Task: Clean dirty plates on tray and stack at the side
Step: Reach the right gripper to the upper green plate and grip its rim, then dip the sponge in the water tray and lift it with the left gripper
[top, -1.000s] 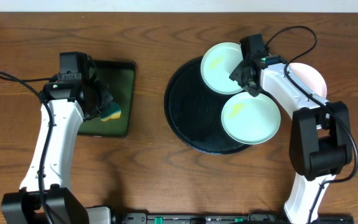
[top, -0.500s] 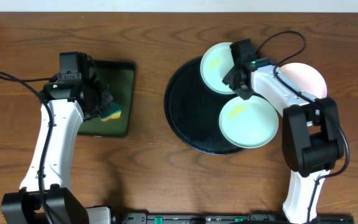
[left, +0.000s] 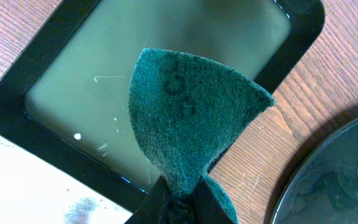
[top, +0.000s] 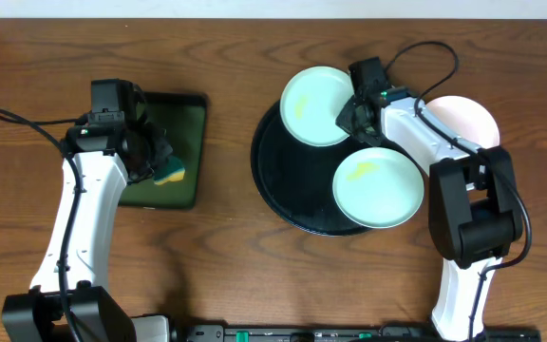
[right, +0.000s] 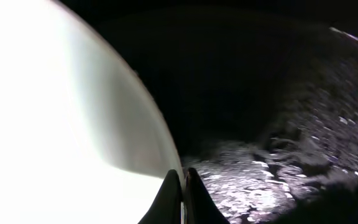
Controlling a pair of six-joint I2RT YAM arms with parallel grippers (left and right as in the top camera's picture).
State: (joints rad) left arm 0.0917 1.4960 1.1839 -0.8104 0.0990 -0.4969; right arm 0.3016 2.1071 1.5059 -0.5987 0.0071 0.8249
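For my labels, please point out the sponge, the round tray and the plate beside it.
sponge [left: 188, 118]: left wrist view, middle of green face.
round tray [top: 288, 180]: overhead view, bare black floor.
plate beside the tray [top: 480, 116]: overhead view, its right part.

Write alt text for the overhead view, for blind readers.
Right gripper pinches the rim of the back plate on the round black tray, beside a second smeared plate. Left gripper holds a sponge over a rectangular tray; a third plate sits on the table.

The left arm and right arm share glossy white links, bulky black joint housings, black camera blocks at the wrist, and thin black cables looping off them.
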